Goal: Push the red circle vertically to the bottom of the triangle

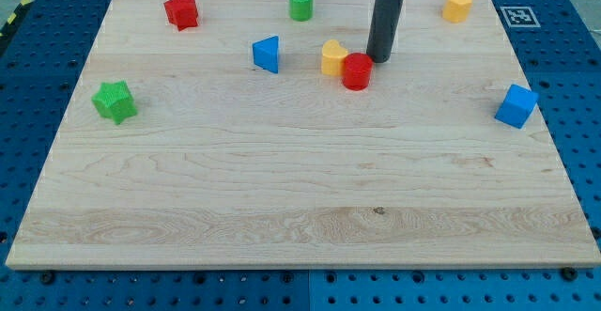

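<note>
Red circle (357, 70): short glossy cylinder touching my tip (379, 60).

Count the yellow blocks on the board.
2. One yellow block sits near the top centre, touching the red circle on its left, close to my tip. The other yellow block is at the view's top right corner. None appear hidden.

obstacle: yellow block (333, 57) touching red circle (357, 71) left | open board below
</note>
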`<control>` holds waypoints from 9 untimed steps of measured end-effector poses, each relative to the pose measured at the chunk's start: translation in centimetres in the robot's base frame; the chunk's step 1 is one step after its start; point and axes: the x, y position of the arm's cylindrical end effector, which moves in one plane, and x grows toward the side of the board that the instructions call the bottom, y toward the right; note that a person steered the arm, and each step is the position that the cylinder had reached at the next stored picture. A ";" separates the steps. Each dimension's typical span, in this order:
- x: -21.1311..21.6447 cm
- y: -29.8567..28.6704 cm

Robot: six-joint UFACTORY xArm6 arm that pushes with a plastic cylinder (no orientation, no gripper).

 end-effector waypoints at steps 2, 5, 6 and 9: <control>4.5 -0.4; 1.8 -1.6; 2.0 -4.6; 8.1 -5.6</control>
